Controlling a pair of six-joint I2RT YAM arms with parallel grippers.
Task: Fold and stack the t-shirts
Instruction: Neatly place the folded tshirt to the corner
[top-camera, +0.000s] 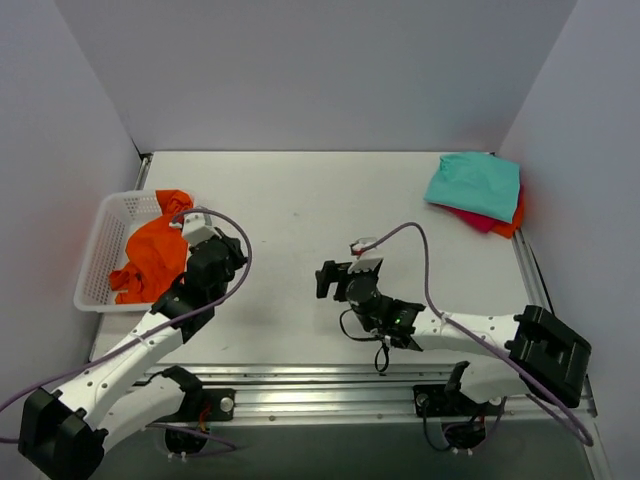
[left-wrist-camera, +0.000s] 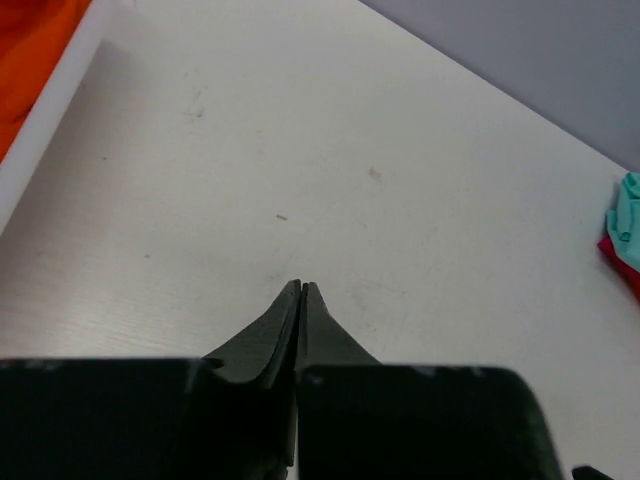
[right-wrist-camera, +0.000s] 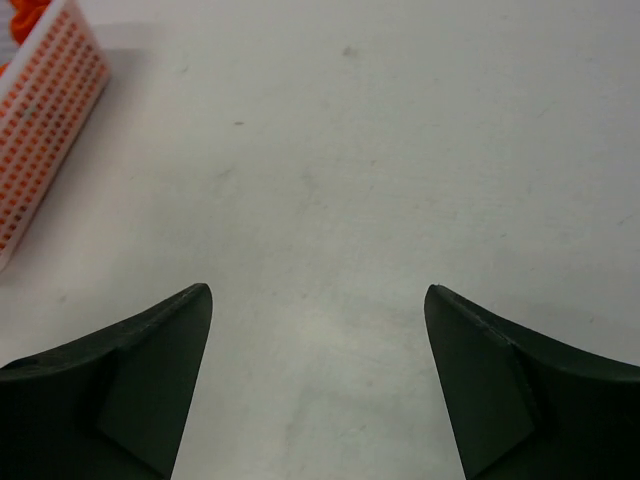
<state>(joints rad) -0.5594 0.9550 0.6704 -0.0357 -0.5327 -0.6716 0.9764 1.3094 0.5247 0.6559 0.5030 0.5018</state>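
A folded teal t-shirt (top-camera: 474, 184) tops a stack at the far right, with a magenta shirt (top-camera: 482, 221) and an orange edge (top-camera: 516, 214) under it. The teal (left-wrist-camera: 627, 214) and magenta (left-wrist-camera: 614, 254) shirts also show at the right edge of the left wrist view. A crumpled orange t-shirt (top-camera: 153, 262) lies in the white mesh basket (top-camera: 104, 228) at the left. My left gripper (top-camera: 236, 252) is shut and empty (left-wrist-camera: 302, 286), just right of the basket. My right gripper (top-camera: 326, 279) is open and empty (right-wrist-camera: 318, 300) above bare table at the middle.
The basket's rim (left-wrist-camera: 58, 100) and orange cloth (left-wrist-camera: 35, 45) show at the top left of the left wrist view. The basket's mesh wall (right-wrist-camera: 45, 110) shows in the right wrist view. Grey walls close the table at the back and sides.
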